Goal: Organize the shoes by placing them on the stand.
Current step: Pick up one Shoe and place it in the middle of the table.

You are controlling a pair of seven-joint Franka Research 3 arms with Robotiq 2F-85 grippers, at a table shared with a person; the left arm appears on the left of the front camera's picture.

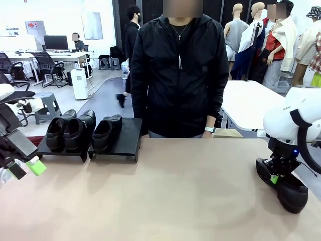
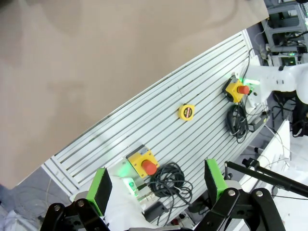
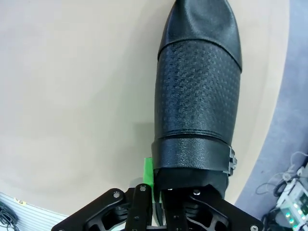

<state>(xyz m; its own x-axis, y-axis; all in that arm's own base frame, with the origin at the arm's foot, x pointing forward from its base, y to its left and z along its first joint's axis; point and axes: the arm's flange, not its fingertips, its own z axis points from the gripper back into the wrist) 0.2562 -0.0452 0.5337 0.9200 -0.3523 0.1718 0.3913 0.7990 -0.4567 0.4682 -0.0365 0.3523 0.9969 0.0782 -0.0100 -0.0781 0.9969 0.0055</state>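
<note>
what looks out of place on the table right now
One shoe lies apart at the table's near right edge, gripped by the right gripper, while three shoes sit on the stand, leaving its right section half bare.

A plain tan tabletop (image 1: pixel 170 191) carries a black stand (image 1: pixel 128 138) in two sections at its far left edge. One black shoe (image 1: pixel 286 186) lies directly on the tabletop at the right side, well apart from the stand.
</note>
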